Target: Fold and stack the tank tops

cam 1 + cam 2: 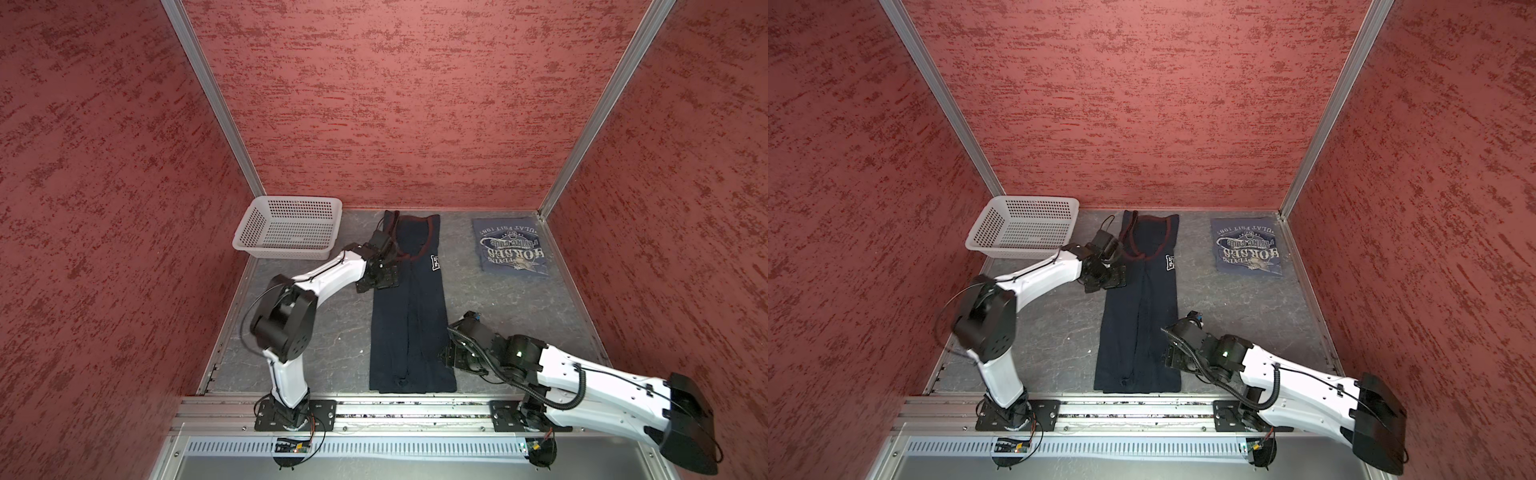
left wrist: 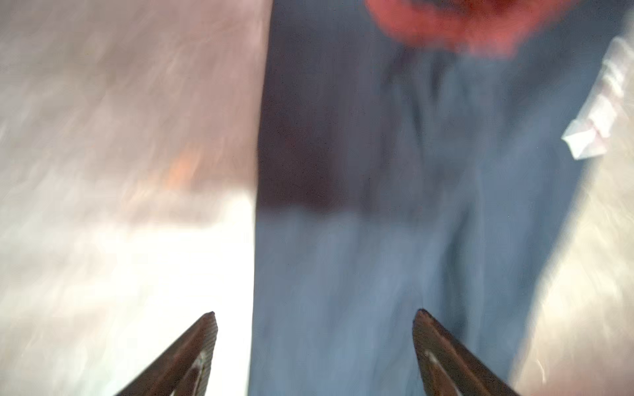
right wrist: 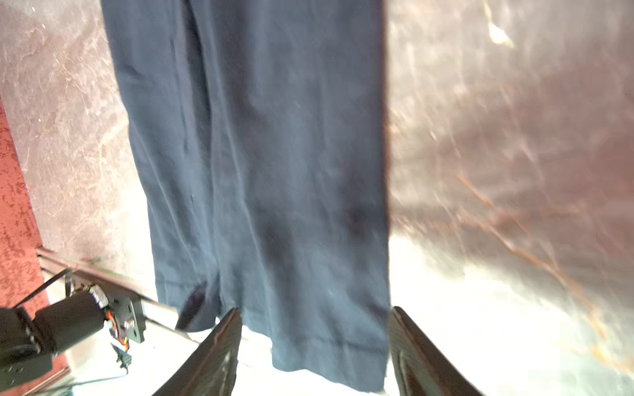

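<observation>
The dark navy tank top (image 1: 409, 316) (image 1: 1140, 328) lies in the table's middle, folded into a long narrow strip, maroon trim (image 2: 463, 24) at its far end. The slate-blue tank top (image 1: 513, 247) (image 1: 1248, 247) rests as a folded square at the back right, whitish lettering up. My left gripper (image 1: 384, 282) (image 1: 1108, 282) (image 2: 315, 313) is open at the navy strip's left edge, near the neckline. My right gripper (image 1: 451, 357) (image 1: 1169, 357) (image 3: 314, 310) is open at the strip's near right side, with the hem corner (image 3: 326, 343) showing between its fingers, not pinched.
A white perforated basket (image 1: 286, 228) (image 1: 1021, 226) stands at the back left, just behind the left arm. Red textured walls close in three sides. A metal rail (image 1: 395, 409) with both arm bases runs along the front edge.
</observation>
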Available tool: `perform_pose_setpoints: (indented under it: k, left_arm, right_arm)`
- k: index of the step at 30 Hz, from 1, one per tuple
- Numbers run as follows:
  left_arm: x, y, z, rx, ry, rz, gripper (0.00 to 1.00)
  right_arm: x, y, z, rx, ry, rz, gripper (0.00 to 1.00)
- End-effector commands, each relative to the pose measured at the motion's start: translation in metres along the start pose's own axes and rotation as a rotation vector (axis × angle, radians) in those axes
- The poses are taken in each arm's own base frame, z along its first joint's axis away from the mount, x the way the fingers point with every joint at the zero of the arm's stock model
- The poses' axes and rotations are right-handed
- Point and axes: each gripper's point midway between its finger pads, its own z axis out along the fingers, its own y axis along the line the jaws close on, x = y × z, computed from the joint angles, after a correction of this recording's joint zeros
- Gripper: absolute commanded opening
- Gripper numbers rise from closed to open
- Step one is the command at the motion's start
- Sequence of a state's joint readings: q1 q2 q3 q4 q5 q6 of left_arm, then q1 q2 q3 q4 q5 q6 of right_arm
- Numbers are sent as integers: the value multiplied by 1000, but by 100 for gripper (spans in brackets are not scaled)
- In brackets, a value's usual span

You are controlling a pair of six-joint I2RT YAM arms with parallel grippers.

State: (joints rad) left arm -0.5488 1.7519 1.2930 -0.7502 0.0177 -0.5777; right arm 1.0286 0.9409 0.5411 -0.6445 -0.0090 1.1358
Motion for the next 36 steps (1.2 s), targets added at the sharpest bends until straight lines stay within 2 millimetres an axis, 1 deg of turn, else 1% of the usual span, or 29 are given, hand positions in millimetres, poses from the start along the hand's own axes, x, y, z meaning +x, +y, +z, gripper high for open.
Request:
perform_pose_setpoints:
  k: [1,3,4,5,8,11,13,15,17,21,23,25,27,29,30,33,35,36]
  left_arm:
    - [50,14,-20,30,14,-47,89]
    - [89,23,-25,54,49,-55,88]
    - [111,26,-26,63,68,-52,88]
    - [130,26,-32,80,81,-47,88]
    - [180,33,-38,84,139,-32,87]
    - [218,34,-39,114,197,-45,85]
    - [237,37,-35,109,230,-50,85]
    - [251,41,-30,91,254,-46,84]
    - [260,44,-24,84,266,-47,82]
    - [269,37,-16,120,288,-57,74]
    - [272,37,-14,106,289,-52,71]
    - [274,37,-11,100,285,-48,65]
    - [274,31,-8,121,288,-50,60]
    - [273,24,-7,146,285,-50,50]
    - [272,21,-7,150,282,-51,46]
    - [261,11,-15,165,243,-34,32]
    - [247,1,-26,180,189,-19,22]
    - [236,-4,-32,187,154,-9,18]
  right_arm:
    - [29,-39,3,107,90,78,67]
    - [38,-33,2,61,118,69,66]
    - [42,-28,2,34,131,65,65]
    - [45,-24,2,17,141,63,65]
    - [54,-28,6,30,162,68,63]
    - [62,-34,14,45,182,72,62]
    - [65,-36,19,45,187,78,61]
    - [66,-36,22,38,182,78,60]
    - [65,-35,26,27,177,78,58]
    - [65,-30,33,15,176,73,54]
    - [64,-31,34,21,173,69,51]
    - [62,-29,35,19,162,64,45]
    - [61,-25,35,7,156,59,39]
    - [58,-17,34,-11,150,47,32]
    - [57,-14,34,-11,145,42,27]
    - [48,-5,28,-12,115,28,13]
    - [39,3,22,-19,76,13,7]
    - [31,8,17,-20,53,6,5]
